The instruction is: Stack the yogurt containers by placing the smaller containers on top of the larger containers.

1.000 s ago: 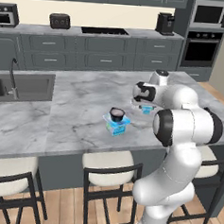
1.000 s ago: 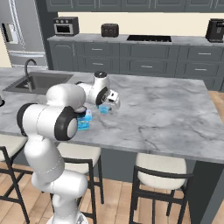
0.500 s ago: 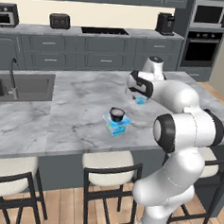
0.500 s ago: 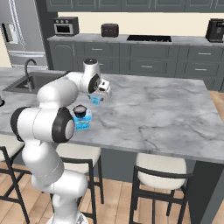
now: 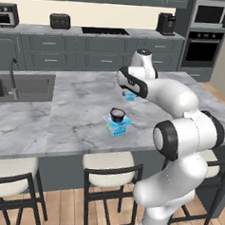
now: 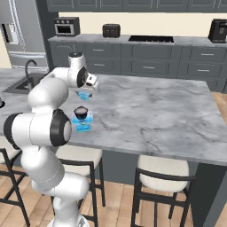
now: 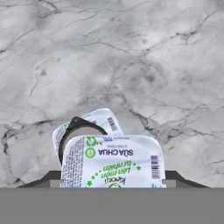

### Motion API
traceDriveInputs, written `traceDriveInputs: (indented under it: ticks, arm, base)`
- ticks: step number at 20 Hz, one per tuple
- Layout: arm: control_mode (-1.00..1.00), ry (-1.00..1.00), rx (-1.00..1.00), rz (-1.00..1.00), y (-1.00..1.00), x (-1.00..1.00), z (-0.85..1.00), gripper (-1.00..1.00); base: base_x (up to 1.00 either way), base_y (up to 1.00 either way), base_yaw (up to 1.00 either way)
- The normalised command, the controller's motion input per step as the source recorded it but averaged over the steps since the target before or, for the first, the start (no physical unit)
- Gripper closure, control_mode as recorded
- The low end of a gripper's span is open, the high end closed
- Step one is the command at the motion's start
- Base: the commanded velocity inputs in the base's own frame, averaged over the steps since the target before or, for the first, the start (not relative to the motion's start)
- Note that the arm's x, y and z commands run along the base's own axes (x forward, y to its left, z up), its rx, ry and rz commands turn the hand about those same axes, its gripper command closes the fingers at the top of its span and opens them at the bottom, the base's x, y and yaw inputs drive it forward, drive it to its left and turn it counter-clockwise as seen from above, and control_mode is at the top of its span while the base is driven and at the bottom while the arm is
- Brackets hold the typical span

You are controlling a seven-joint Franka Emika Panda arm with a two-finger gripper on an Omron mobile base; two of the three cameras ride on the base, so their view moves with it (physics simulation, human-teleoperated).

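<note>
One tiny cup (image 7: 114, 162) sits gripped between the jaws, raised over the bench (image 5: 76, 112); the dark cup (image 5: 117, 115) on the pack (image 5: 117, 126) lies nearer the robot's base.

Arm extended, gripper (image 6: 86, 92) gripping sth.

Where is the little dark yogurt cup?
The dark cup sits on the blue boxy pack on the marble counter, nearer than the gripper.

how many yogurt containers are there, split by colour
pale blue boxy pack: 1
dark round cup: 1
light-blue cup: 1
total: 3
</note>
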Motion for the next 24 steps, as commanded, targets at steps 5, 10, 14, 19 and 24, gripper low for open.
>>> traceDriveInputs:
  ticks: [5,10,14,19,24]
  arm:
    - [-1.0,0.0,0.0,0.0,0.47,-0.13,0.02,1.0]
    - [-1.0,0.0,0.0,0.0,0.04,0.0,0.0,1.0]
    - [-1.0,0.0,0.0,0.0,0.0,0.0,-0.05,1.0]
    - [-1.0,0.0,0.0,0.0,0.0,0.0,-0.2,1.0]
    - [-1.0,0.0,0.0,0.0,0.0,0.0,-0.18,1.0]
  base:
    - [0.0,0.0,0.0]
    - [0.0,0.0,0.0]
    - [0.0,0.0,0.0]
    - [0.0,0.0,0.0]
    - [0.0,0.0,0.0]
